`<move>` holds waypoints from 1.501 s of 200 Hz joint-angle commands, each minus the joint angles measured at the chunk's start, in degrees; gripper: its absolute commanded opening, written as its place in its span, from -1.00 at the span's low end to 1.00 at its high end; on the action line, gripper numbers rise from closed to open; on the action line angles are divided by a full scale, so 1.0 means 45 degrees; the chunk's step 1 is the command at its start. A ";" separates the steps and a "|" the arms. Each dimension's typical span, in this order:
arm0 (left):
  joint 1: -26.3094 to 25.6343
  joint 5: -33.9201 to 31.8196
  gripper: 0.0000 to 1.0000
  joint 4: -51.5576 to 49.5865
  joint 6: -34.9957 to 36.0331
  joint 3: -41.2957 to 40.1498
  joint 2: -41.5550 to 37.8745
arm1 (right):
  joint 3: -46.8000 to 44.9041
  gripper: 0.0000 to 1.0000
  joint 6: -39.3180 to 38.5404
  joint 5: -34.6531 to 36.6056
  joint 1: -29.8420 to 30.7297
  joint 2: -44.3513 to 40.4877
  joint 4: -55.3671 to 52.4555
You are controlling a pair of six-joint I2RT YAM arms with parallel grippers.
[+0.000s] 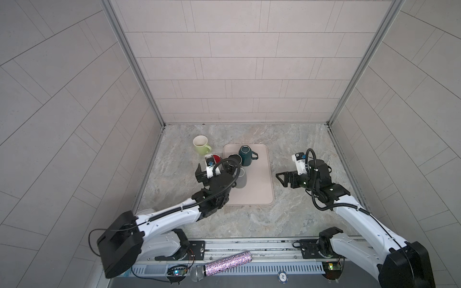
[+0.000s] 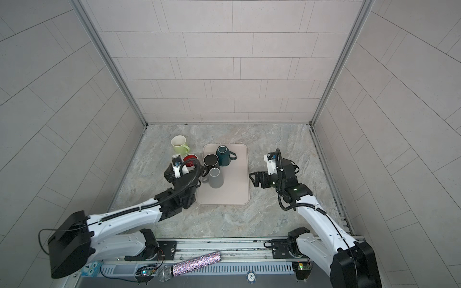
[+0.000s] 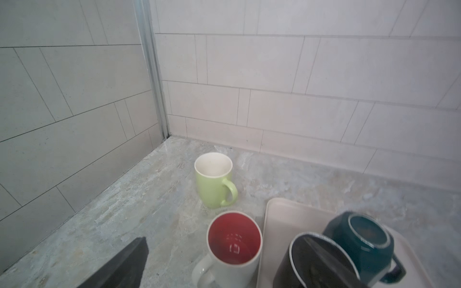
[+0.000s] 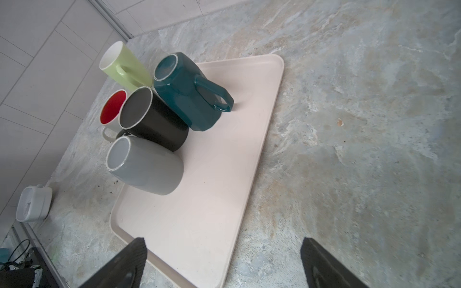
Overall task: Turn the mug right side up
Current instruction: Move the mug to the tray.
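Observation:
The teal mug [image 1: 245, 155] [image 2: 222, 155] [image 4: 184, 94] stands upside down at the back of the beige tray [image 1: 257, 189], base up and handle towards the right. My left gripper [image 3: 222, 240] [image 1: 215, 170] is open at the tray's left edge. A white mug with a red inside [image 3: 234, 249] [image 2: 190, 159] stands upright between its fingers, not clasped. My right gripper [image 4: 223, 249] [image 1: 281, 180] is open and empty, low by the tray's right edge, pointing at the mugs.
A black mug [image 2: 210, 160] stands mouth-up and a grey mug [image 2: 215, 178] upside down on the tray's left half, close to the teal one. A light green mug [image 1: 200, 145] stands upright on the counter behind the left gripper. Tiled walls close three sides.

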 commanded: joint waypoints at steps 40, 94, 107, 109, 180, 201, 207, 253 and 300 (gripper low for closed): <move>0.0770 0.1495 1.00 -0.4596 -0.1257 0.0354 -0.0090 | -0.0345 0.95 0.0204 0.0025 0.0228 -0.0142 0.0961; 0.0942 0.1920 1.00 -0.4642 -0.1727 0.0422 0.0165 | -0.0276 0.95 0.0168 -0.0183 0.0253 0.0030 0.1059; 0.0952 0.2190 1.00 -0.4732 -0.1723 0.0433 0.0215 | -0.0309 0.95 0.0295 -0.0292 0.0250 0.0147 0.1181; 0.0966 0.2256 1.00 -0.4745 -0.1713 0.0458 0.0222 | -0.0311 0.95 0.0334 -0.0312 0.0255 0.0173 0.1187; 0.0944 0.5525 1.00 -0.3683 -0.0394 -0.0189 0.0041 | 0.0275 0.93 0.0404 -0.0636 0.0498 0.1325 0.0818; 0.0949 0.6146 1.00 -0.3455 -0.0376 -0.0235 0.0256 | 0.0681 0.93 0.0411 -0.0617 0.0611 0.1260 0.0488; 0.0960 0.6286 1.00 -0.3542 -0.0361 -0.0153 0.0369 | 0.0877 0.93 0.0421 -0.0607 0.0621 0.1218 0.0410; 0.0973 0.7387 1.00 -0.3560 0.0015 -0.0017 0.0591 | 0.0806 0.93 0.0936 -0.0534 0.0641 0.0892 0.0320; 0.1478 0.9409 1.00 -0.3257 -0.0631 0.0097 0.0923 | -0.0018 0.93 0.1317 -0.0404 0.0621 -0.0406 0.0070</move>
